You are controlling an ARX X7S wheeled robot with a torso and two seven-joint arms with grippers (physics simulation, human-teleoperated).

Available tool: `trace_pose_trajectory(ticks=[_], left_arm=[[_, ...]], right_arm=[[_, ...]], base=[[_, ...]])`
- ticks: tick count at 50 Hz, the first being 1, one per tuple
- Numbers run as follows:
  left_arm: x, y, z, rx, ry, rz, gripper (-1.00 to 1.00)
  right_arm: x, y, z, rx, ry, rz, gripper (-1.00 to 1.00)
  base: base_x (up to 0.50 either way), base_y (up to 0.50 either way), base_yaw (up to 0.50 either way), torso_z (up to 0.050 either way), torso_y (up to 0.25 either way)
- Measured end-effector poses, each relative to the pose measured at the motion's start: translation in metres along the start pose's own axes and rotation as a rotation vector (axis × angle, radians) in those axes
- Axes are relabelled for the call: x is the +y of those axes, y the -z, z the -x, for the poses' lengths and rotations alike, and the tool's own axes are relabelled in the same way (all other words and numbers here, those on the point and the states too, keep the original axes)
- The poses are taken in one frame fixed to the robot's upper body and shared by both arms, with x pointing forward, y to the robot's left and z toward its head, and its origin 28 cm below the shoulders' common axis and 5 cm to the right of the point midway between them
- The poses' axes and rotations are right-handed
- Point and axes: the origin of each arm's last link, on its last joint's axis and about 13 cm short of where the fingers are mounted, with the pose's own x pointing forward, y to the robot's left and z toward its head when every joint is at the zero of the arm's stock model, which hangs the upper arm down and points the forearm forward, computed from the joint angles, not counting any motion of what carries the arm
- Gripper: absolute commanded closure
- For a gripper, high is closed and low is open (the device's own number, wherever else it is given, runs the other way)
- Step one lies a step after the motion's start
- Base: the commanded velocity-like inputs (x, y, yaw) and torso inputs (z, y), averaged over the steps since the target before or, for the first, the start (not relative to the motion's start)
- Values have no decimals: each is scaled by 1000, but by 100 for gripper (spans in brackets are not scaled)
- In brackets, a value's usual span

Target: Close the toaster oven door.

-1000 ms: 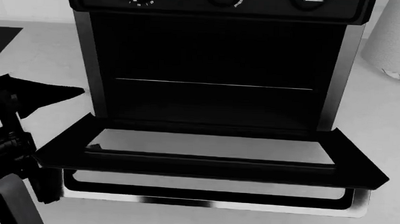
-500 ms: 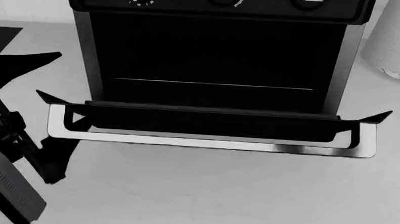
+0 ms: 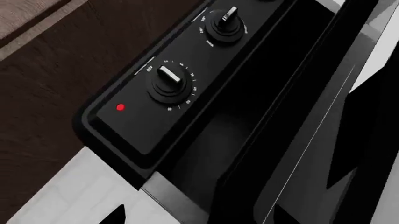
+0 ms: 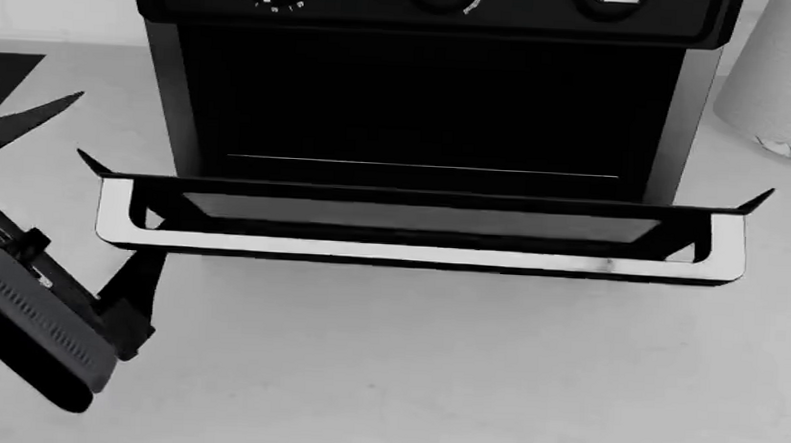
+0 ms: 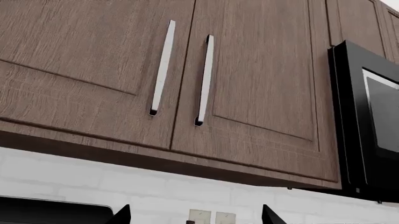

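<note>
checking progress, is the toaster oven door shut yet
Not shut. The toaster oven door is partly raised, its handle away from the toaster oven, whose dark cavity shows above.

My left arm (image 4: 37, 336), lower left of the head frame: matte black throughout, no colour. Blocky dark-grey housing with rounded corners, faint pale lettering along its long face, unreadable. Behind it a narrower black link with small pale fittings at the joint. Left gripper (image 4: 69, 192): black fingers (image 4: 33, 114), flat and tapering to sharp points. In the right wrist frame, two black finger tips (image 5: 121, 215) at the bottom edge, wedge-shaped, nothing else of me visible.
</note>
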Motion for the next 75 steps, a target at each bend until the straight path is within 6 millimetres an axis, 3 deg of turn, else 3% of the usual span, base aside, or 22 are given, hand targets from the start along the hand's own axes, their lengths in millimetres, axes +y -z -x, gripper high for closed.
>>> trace_pose_trajectory(ticks=[21, 35, 66, 75], left_arm=[[-20, -29, -7, 245, -155, 381, -100], [-23, -42, -25, 337, -247, 583, -100], [-16, -33, -76, 368, -331, 695, -100], [-25, -36, -81, 352, -319, 685, -100]], right_arm=[[-3, 1, 3, -2, 9, -10, -100], [-3, -1, 3, -9, 10, -15, -100], [-4, -2, 4, -9, 16, -13, -100], [-5, -2, 4, -4, 20, -10, -100]], base=[[0, 0, 0, 0, 2], [0, 0, 0, 1, 1], [0, 0, 0, 0, 1], [20, -5, -14, 1, 0]])
